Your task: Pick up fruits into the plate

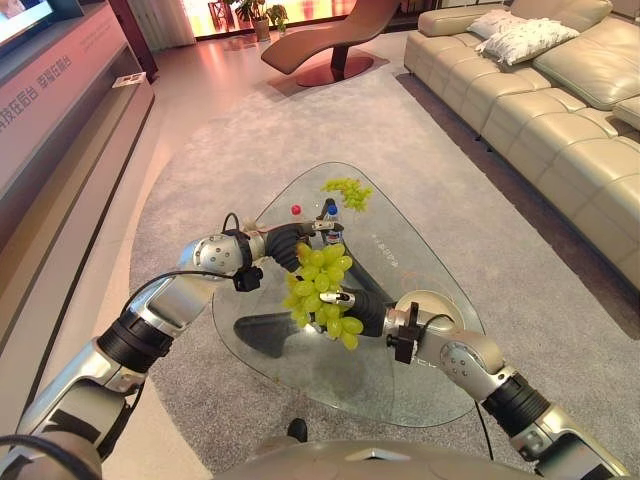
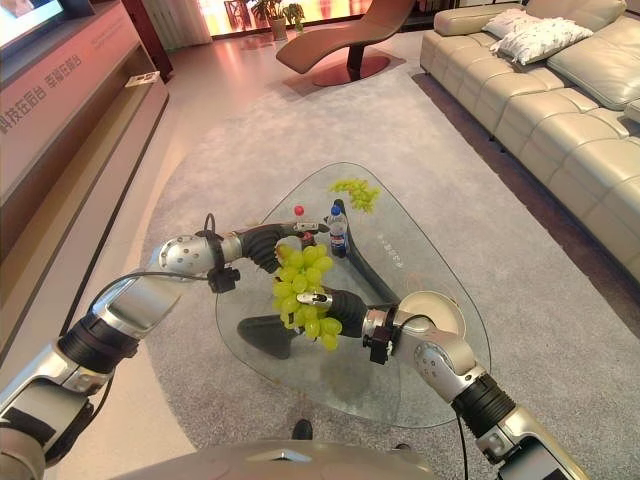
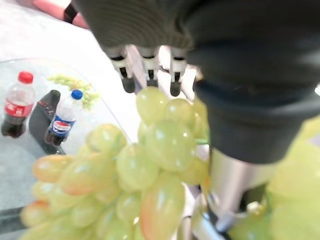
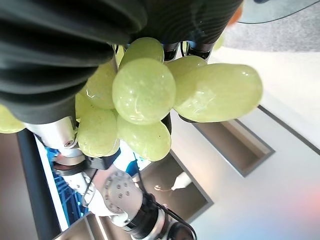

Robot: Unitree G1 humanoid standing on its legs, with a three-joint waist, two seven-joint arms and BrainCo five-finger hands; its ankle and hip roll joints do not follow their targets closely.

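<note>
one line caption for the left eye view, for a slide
The right hand holds a grape bunch above the glass table.

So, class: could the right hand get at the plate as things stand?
Probably yes. The plate lies bare on the glass table beside the right hand, nothing between them, though that hand grips the grapes.

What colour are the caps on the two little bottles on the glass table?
One bottle has a red cap, the other bottle a blue cap; the left wrist view shows them best.
</note>
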